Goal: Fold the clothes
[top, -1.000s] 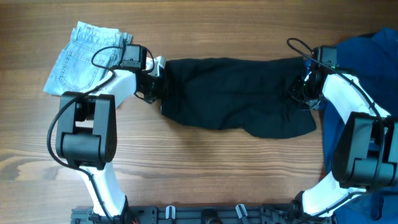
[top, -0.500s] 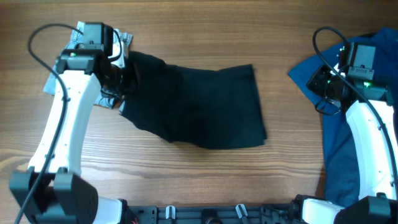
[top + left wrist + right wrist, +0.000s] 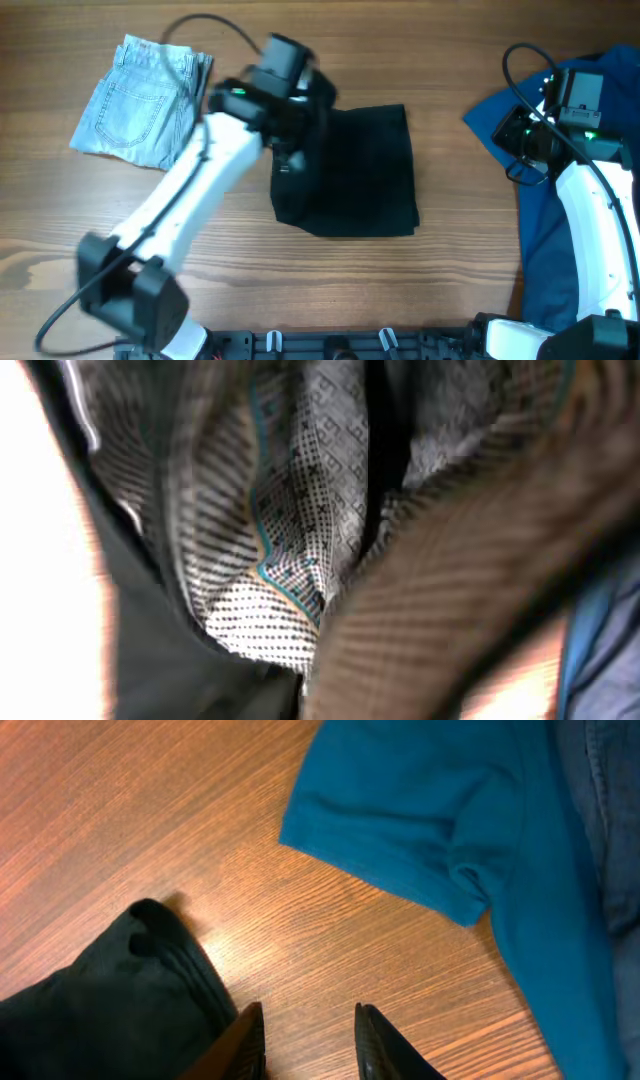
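Black garment (image 3: pixel 360 170) at centre of bench (image 3: pixel 450 290), doubled over. Left gripper (image 3: pixel 288 160) is raised above the bench at its 9 o'clock edge; cannot tell if it grips. Right gripper (image 3: pixel 305 1042) slightly parted, empty, parked clear at 3 o'clock beside blue garment (image 3: pixel 420 800). Denim shorts (image 3: pixel 140 100) folded, set aside at 10 o'clock.

The table (image 3: pixel 450 270) has a wood-grain top. Three garments lie directly on it. Denim shorts (image 3: pixel 135 105) lie flat at the far left. A black garment (image 3: pixel 365 175) lies at the centre as a rough rectangle, apart from the shorts. A blue garment (image 3: pixel 537 225) lies loosely spread along the right edge.
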`<state>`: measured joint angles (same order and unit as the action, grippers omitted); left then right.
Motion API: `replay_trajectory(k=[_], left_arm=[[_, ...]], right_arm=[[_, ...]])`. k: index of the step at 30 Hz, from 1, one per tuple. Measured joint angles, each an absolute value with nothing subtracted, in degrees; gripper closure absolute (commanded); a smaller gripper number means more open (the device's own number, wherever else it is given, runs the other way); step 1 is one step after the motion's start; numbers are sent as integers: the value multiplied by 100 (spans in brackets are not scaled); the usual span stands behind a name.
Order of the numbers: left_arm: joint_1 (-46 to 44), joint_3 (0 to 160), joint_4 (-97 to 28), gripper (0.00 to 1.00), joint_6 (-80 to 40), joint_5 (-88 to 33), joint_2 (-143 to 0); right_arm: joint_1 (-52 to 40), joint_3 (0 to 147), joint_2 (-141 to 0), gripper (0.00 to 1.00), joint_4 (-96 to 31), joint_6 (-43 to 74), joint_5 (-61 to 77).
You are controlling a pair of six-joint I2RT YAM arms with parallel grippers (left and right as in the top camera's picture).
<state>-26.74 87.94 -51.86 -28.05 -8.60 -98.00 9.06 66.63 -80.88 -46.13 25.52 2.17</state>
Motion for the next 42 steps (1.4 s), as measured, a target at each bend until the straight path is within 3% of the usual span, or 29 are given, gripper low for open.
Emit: replay_trajectory(k=[1, 4, 10, 16, 17, 20, 22, 24, 28, 33, 35, 38, 42], left_arm=[[-3028, 8796, -4908, 24, -3006, -860, -10114], [-3479, 8814, -4449, 6, -3382, -884, -10687], [-3962, 8812, -4248, 5, -3677, -1157, -11332], [-3369, 8814, -5041, 5, -3627, -1160, -10591], [-3177, 8814, -5221, 9, -3610, -1090, -10396], [-2685, 8831, -5636, 33, -3601, -849, -9990], [-2344, 8844, -5905, 56, -3437, -705, -9876], [-2086, 8847, -6090, 60, -3323, -600, -9911], [-1852, 8831, -6219, 47, -3057, -534, -10060], [-1645, 8506, -6230, 29, -2856, -532, -10204], [-1568, 8394, -6230, 25, -2825, -519, -10259], [-1529, 8191, -5996, 11, -2790, -541, -10285], [-1525, 7813, -5218, 2, -2777, -965, -10357]], right_arm=[[906, 6663, -8088, 70, -4624, 2552, 224], [906, 6663, -8088, 70, -4652, 2550, 255], [906, 6663, -8088, 69, -4713, 2534, 416], [856, 6663, -8088, 70, -4630, 2180, 1208], [792, 6663, -8088, 71, -4556, 2021, 1433], [412, 6663, -8112, 75, -4434, 1581, 1966], [-150, 6663, -8254, 73, -4357, 1262, 2298], [-617, 6663, -8503, 68, -4237, 1066, 2445], [-1509, 6663, -9312, 65, -3870, 672, 2598], [-2088, 6670, -10394, 90, -3999, 480, 2362], [-2073, 6713, -10783, 95, -4681, 1286, 1605], [-1953, 6884, -11128, 95, -5179, 2012, 1219], [-1929, 6989, -11218, 94, -5293, 2344, 1216]])
